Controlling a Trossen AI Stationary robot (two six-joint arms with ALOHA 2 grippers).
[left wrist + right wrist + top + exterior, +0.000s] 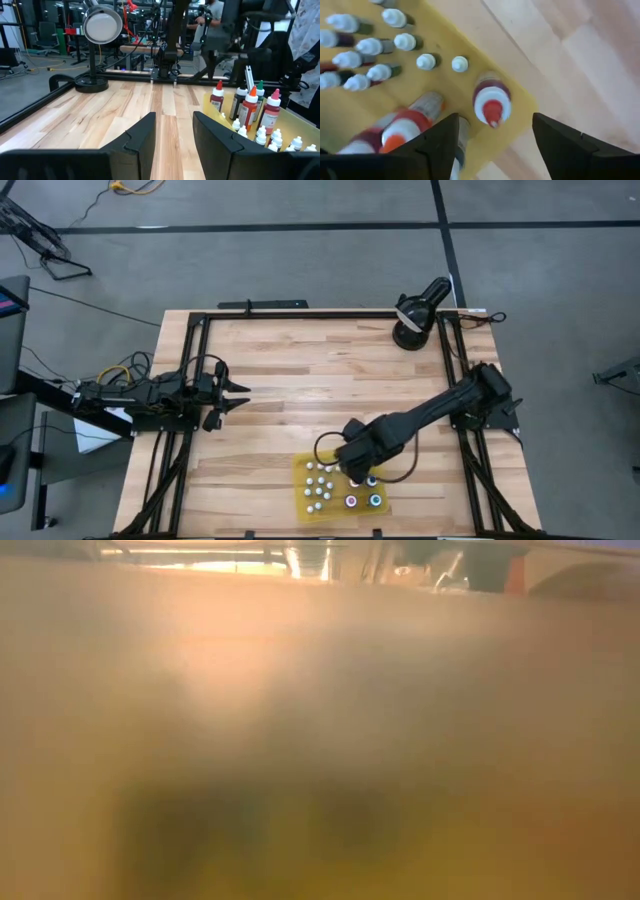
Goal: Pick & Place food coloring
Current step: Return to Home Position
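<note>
The food coloring bottles stand upright on a flat yellow tray [303, 502] near the table's near edge: several tiny white-capped ones [320, 480] [395, 42] and a few taller ones with red, orange, pink, green or blue caps [247, 107]. My right gripper [360, 472] [492, 145] hangs open over the tray's right part, pointing down. A red-capped bottle [492, 104] stands on the tray below the gap between its fingers, untouched. My left gripper [235, 395] [172, 135] waits open and level at the table's left side, nothing between its fingers.
A black lamp-like stand [415, 315] [100, 30] sits at the table's far right corner. Bare wooden table [300, 370] lies between the two arms. The low view is only a blur. A person shows in the room beyond the table [212, 10].
</note>
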